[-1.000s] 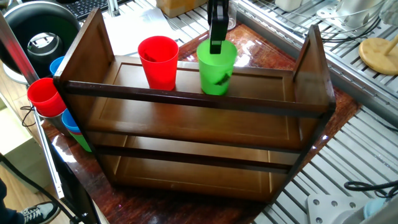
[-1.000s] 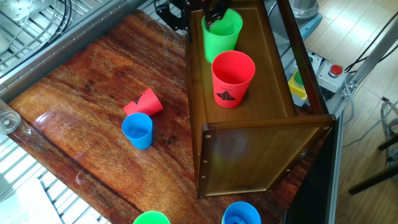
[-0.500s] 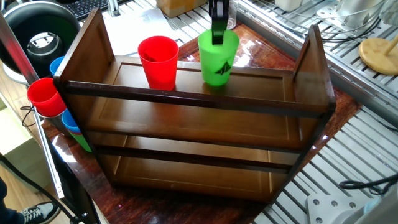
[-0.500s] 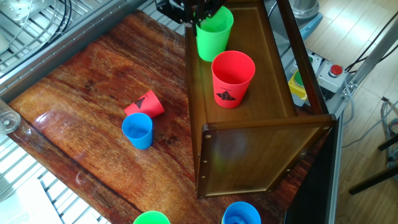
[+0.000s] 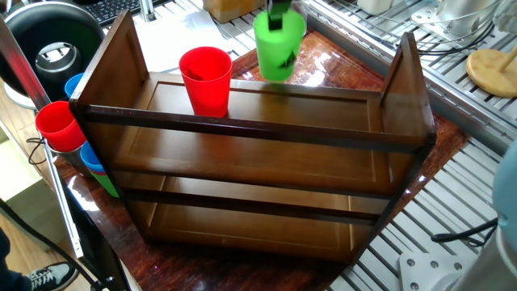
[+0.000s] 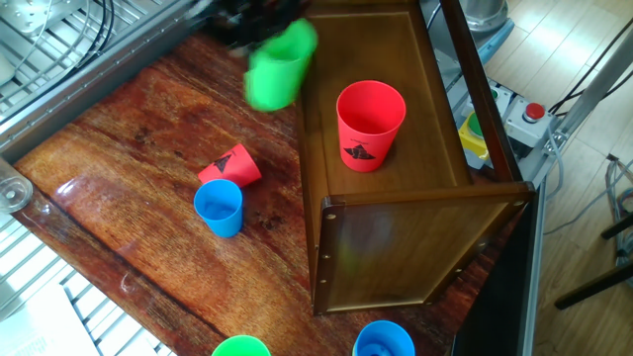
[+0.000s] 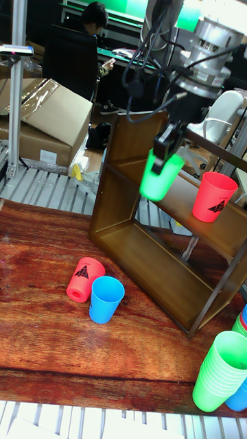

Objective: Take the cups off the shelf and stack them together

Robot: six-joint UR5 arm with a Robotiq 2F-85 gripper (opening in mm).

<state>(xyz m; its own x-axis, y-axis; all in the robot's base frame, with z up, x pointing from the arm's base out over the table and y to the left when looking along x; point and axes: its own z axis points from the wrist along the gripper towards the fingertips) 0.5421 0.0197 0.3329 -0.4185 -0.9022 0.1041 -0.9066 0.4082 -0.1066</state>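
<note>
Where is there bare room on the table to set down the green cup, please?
The wood left of the blue cup and lying red cup, toward the table edge, is bare. Nearer the shelf is tighter.

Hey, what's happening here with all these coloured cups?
A robot arm's gripper is holding a green cup by its rim, in the air in front of the dark wooden shelf. One red cup stands upright on the shelf's top tier. Down on the wooden table, another red cup lies on its side right beside an upright blue cup. Other cups are stacked at the table's corner.
</note>
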